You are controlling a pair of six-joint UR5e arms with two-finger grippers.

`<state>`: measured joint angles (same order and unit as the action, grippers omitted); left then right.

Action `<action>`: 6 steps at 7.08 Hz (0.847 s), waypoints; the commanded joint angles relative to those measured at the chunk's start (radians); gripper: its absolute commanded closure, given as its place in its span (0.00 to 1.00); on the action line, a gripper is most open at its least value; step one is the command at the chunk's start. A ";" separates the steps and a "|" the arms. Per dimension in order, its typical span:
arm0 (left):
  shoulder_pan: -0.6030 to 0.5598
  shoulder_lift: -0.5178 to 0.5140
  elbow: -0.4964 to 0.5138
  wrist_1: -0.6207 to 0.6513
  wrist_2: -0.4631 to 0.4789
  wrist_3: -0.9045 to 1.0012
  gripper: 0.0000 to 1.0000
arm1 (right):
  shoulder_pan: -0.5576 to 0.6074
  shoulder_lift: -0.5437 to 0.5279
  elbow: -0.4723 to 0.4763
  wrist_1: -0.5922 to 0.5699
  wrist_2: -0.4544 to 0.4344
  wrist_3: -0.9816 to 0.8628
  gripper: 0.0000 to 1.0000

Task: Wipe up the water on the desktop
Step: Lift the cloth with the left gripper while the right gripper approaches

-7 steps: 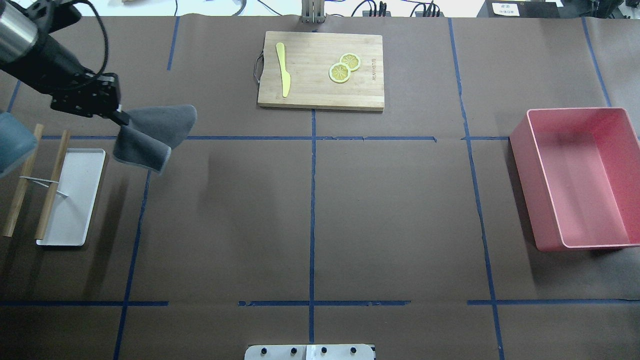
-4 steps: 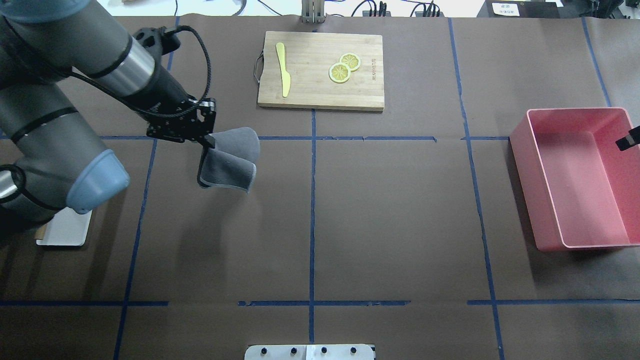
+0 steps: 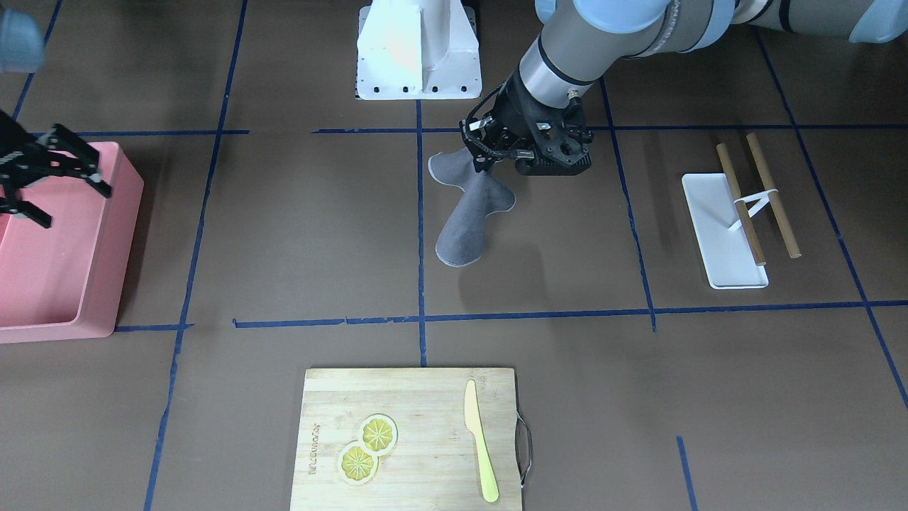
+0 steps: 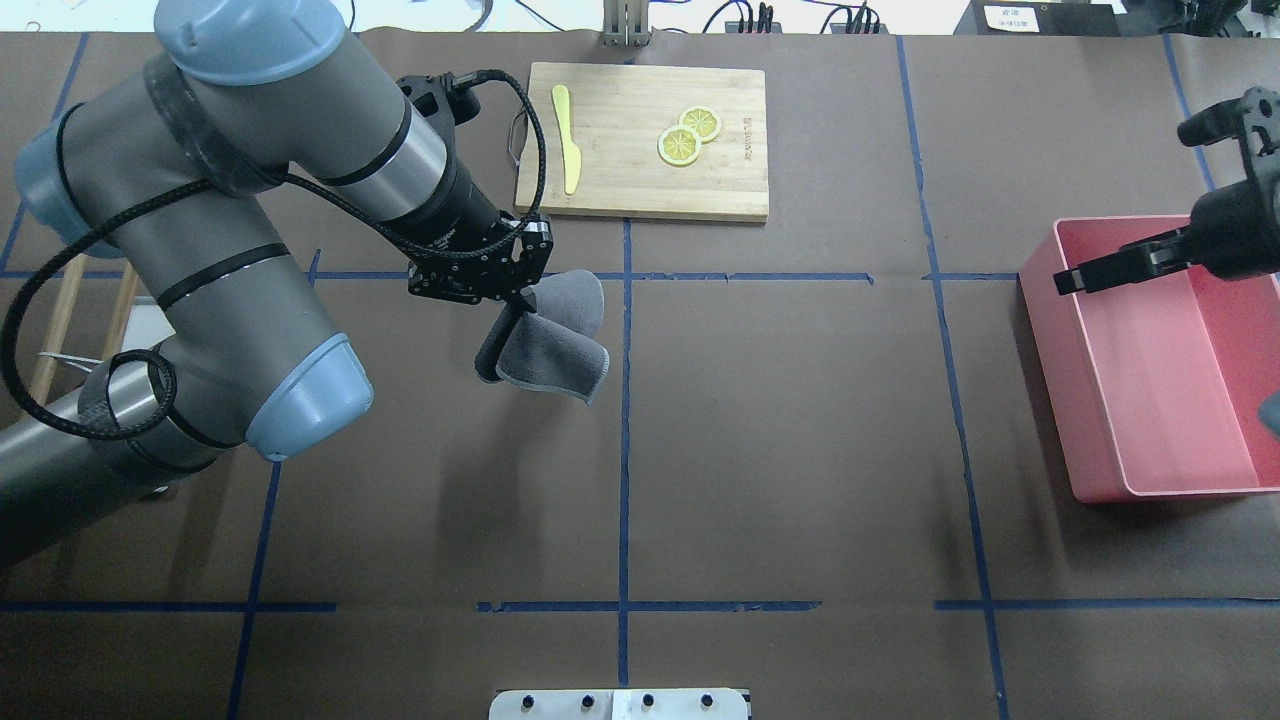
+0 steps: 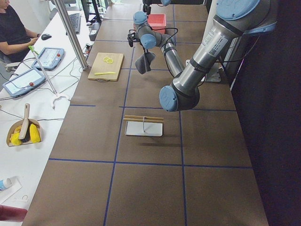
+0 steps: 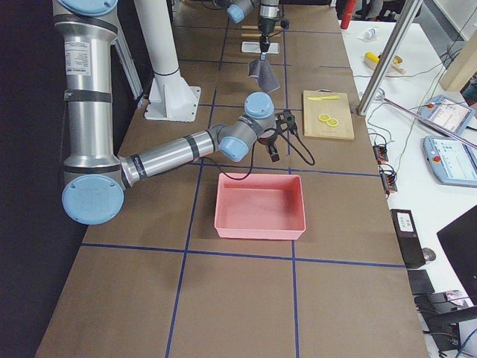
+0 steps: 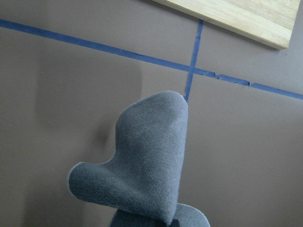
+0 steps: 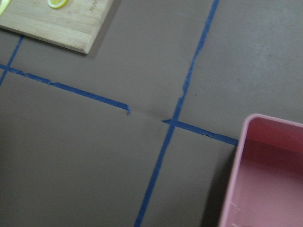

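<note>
Dark-brown matte desktop (image 4: 800, 450) with blue tape lines runs under everything here, and I'll place things off the bamboo cutting board (image 4: 640, 190). Closest in, straight back toward the robot from the board at the near table edge, is the white base plate (image 4: 620, 705).

Next out, a little robot-side of the board's left end, the left gripper (image 4: 517, 298) has its fingers pinched tight on a grey cloth (image 4: 555, 350). The cloth hangs down in two floppy folds over the desktop, right beside the centre tape line. Can't tell if its lowest edge touches the surface.

Well off past the board's right end is a pink bin (image 4: 1045, 380). The right gripper (image 3: 74, 207) hovers over the bin's rim on the board's side with its fingers spread apart and nothing between them.

Well off to the board's left is a white tray (image 3: 723, 234) with two wooden sticks (image 3: 773, 195) lying across it.

Farthest out, the board itself carries two lemon slices (image 4: 680, 146) and a yellow knife (image 4: 568, 140) toward its left end.
</note>
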<state>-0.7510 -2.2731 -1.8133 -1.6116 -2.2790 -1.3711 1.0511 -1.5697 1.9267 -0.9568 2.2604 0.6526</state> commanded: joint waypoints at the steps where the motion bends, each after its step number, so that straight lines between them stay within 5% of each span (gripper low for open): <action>1: 0.016 -0.028 0.015 -0.001 0.003 -0.017 1.00 | -0.089 0.026 0.038 0.049 -0.094 0.064 0.00; 3: 0.033 -0.112 0.098 -0.020 0.022 -0.070 1.00 | -0.184 0.104 0.047 0.047 -0.183 0.177 0.00; 6: 0.062 -0.189 0.184 -0.097 0.114 -0.257 1.00 | -0.446 0.186 0.081 0.044 -0.503 0.229 0.00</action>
<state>-0.6946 -2.4335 -1.6558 -1.6936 -2.1943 -1.5583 0.7101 -1.4155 1.9980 -0.9111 1.8832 0.8664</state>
